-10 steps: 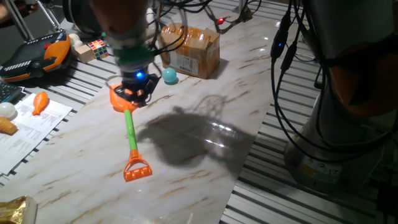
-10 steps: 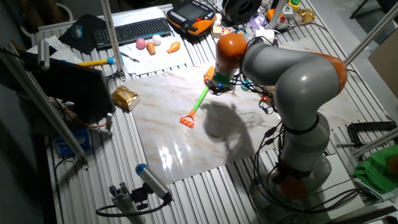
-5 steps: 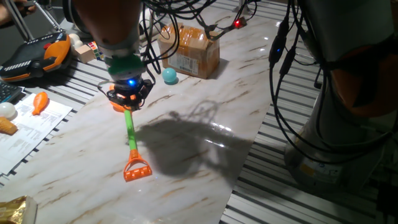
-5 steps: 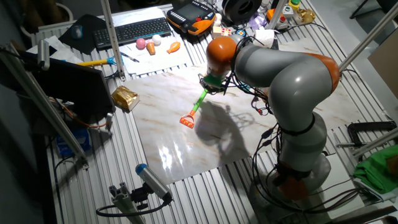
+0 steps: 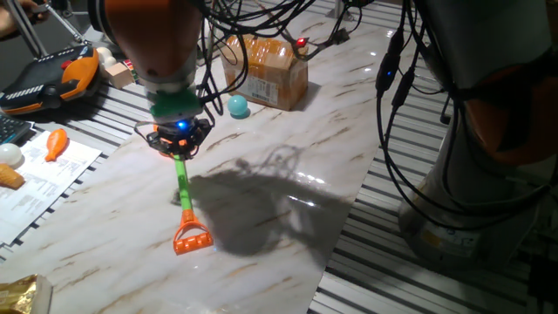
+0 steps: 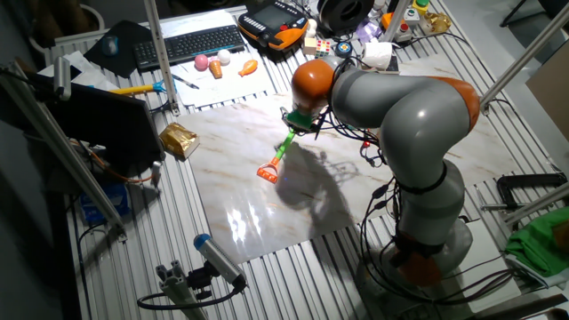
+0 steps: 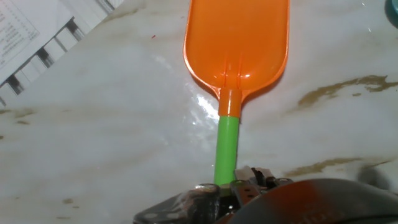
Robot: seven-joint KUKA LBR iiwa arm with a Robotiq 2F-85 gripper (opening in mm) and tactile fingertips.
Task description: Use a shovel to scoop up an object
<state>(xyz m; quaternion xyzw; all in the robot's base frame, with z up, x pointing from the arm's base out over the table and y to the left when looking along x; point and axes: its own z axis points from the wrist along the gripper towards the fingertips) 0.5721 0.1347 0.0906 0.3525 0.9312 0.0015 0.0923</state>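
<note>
The shovel lies flat on the marble table; its green shaft (image 5: 183,187) ends in an orange D-shaped end (image 5: 192,237). In the hand view the orange blade (image 7: 239,37) fills the top and the shaft (image 7: 227,146) runs down under the hand. My gripper (image 5: 179,144) hangs just above the shaft where it meets the blade, its fingers shut and holding nothing. From the other side, the gripper (image 6: 298,124) covers the blade, with the shovel's shaft (image 6: 283,151) below it. The object, a small teal ball (image 5: 237,106), rests beyond the gripper, next to the box.
A brown cardboard box (image 5: 266,70) stands behind the ball. An orange carrot toy (image 5: 57,142) lies on papers at the left, off the marble slab. A gold foil packet (image 6: 178,140) sits by the slab's left corner. Cables hang above the back of the table.
My gripper has shifted from over the blade toward the shaft, leftward and nearer in the first fixed view. The shovel and the ball have stayed where they were.
</note>
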